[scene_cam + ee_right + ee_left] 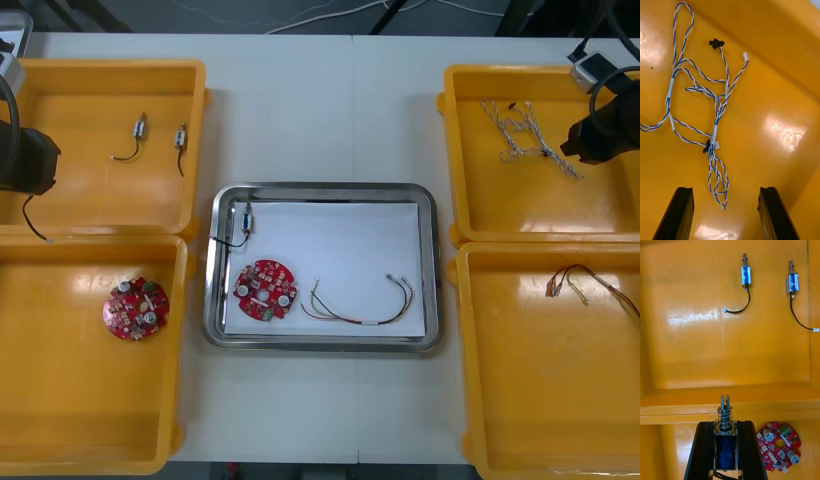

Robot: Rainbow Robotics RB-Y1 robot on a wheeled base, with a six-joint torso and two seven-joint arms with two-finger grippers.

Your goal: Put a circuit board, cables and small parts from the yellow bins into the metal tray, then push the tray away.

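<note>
The front view cuts off much of both arms at its sides. The left arm (25,160) is a dark mass over the far left yellow bin (110,215). Its fingers are hidden beneath it, and a thin black cable (36,222) hangs out below. The right arm (603,130) sits over the far right yellow bin (455,150), just beside the twisted blue and white cable (525,135). Its jaws cannot be made out here either. Between the bins, well apart from both arms, lies the metal tray (325,343), white inside. It holds a round red circuit board (265,290), a red and yellow cable (360,308) and a small metal part (245,218) with a black lead.

In the right wrist view the right gripper (726,191) stands wide open over the bin floor and grips nothing. The cable's end loop lies between the two fingers (679,213), closer to one than the other and touching neither. The rest of the cable trails away beyond the fingertips, and one strand is cut off at the picture's edge.

In the left wrist view the left gripper (726,424) is closed on a held metal part (726,448), its jaws apart by the part's width. The part's spring and forked tip stick out past the fingertips, and its other end is cut off. Beyond the fingertips, past the bin wall, a loose metal part (746,275) and a second loose metal part (792,282) lie well apart from the jaws. A second circuit board (778,452) shows just beside one finger, down in the near bin.
</note>
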